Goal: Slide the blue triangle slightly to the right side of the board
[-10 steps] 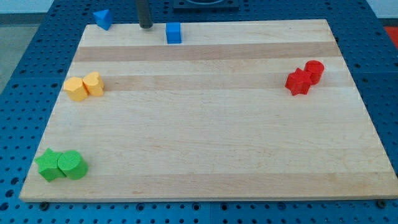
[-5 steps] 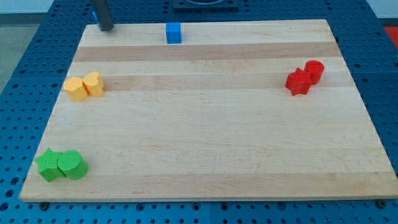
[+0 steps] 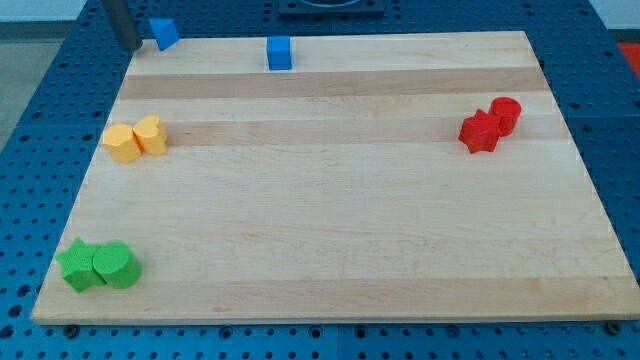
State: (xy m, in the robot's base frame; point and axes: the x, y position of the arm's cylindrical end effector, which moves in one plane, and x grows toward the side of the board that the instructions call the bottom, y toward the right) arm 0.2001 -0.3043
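Note:
The blue triangle (image 3: 164, 32) sits at the top left corner of the wooden board (image 3: 330, 200). My tip (image 3: 127, 43) is just off the board's top left corner, a short way to the left of the blue triangle and apart from it. A blue cube (image 3: 279, 52) lies near the top edge, to the right of the triangle.
Two yellow blocks (image 3: 136, 138) touch each other at the left side. Two green blocks (image 3: 98, 265) sit together at the bottom left. Two red blocks (image 3: 490, 124) sit together at the right. A blue perforated table (image 3: 40, 110) surrounds the board.
My tip has moved left along the top edge, from between the blue triangle and blue cube, past the triangle, to its left side. The blue triangle has turned and shifted slightly; the other blocks have not moved.

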